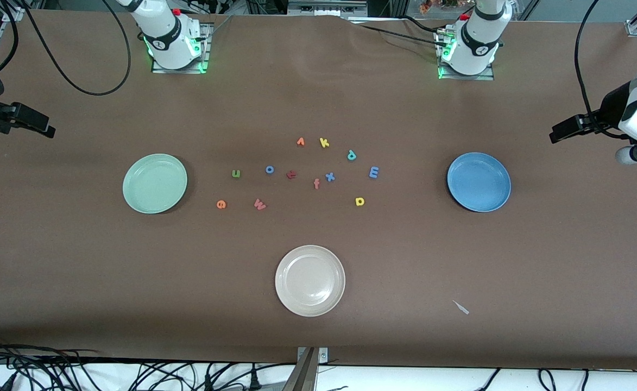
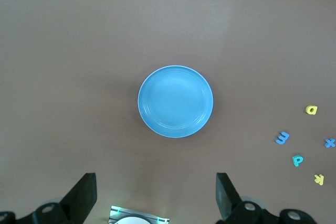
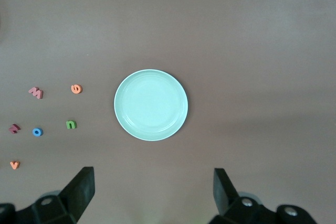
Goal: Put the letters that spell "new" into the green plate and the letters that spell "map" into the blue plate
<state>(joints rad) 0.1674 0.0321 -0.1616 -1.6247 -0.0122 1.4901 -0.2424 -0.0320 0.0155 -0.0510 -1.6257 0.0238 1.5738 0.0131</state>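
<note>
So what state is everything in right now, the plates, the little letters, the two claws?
green plate: empty
blue plate: empty
white plate: empty
n, e, w: loose on the table
m, a, p: loose on the table
left gripper: open, holding nothing, over the blue plate
right gripper: open, holding nothing, over the green plate

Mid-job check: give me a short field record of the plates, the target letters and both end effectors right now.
green plate: round pale mint-green plate, nothing in it
blue plate: round medium-blue plate, nothing in it
new letters: green foam n, orange foam e, pinkish-red foam w, all on the table
map letters: blue foam m, yellow foam a, teal foam p, all on the table
left end effector: open, above the blue plate
right end effector: open, above the green plate
</note>
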